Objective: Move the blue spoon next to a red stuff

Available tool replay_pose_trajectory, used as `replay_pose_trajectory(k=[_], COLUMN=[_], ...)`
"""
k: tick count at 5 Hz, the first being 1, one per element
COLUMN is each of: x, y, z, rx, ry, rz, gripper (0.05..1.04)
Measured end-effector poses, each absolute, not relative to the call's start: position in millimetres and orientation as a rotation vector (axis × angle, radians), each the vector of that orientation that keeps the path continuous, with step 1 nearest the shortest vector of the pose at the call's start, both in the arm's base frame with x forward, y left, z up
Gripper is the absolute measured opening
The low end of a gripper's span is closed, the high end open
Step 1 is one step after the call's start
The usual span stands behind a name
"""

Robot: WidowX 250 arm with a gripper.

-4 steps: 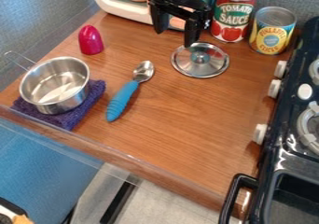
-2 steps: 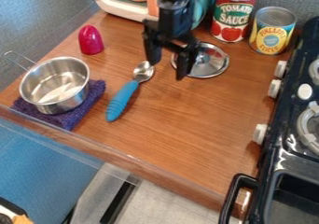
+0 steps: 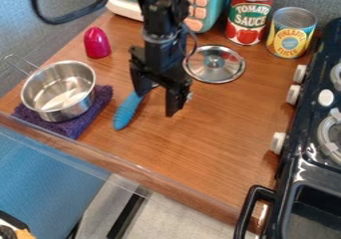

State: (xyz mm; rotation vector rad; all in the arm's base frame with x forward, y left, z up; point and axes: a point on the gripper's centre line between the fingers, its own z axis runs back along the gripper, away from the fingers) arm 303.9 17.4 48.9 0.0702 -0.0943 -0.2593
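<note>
Pot (image 3: pixel 61 91) on cloth (image 3: pixel 100 102), left of spoon (image 3: pixel 128 109).

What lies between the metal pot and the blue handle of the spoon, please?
The camera view shows part of the purple cloth under the pot, then a strip of bare wooden counter beside the spoon's handle.

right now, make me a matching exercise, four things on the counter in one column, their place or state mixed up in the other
1. spoon
2. metal pot
3. round lid
4. red dome-shaped object

A. flat, just in front of the tomato can
B. upright, behind the pot
C. blue-handled, partly hidden by the gripper
D. resting on the purple cloth

Pairs: 1-C, 2-D, 3-A, 4-B
</note>
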Motion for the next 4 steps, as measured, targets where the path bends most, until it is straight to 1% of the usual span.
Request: replay_pose_trajectory(k=[1, 2, 3, 4], x=[293.7, 295.0, 294.9, 295.5], y=[22.2, 25.4, 28.8, 30.9], z=[42.0, 41.0, 45.9, 66.8], rx=[0.103, 0.127, 0.131, 0.149], ry=[-0.096, -0.112, -0.122, -0.181], rz=[-0.265, -0.27, -0.265, -0.257], gripper=[1.001, 1.001, 1.0, 1.0])
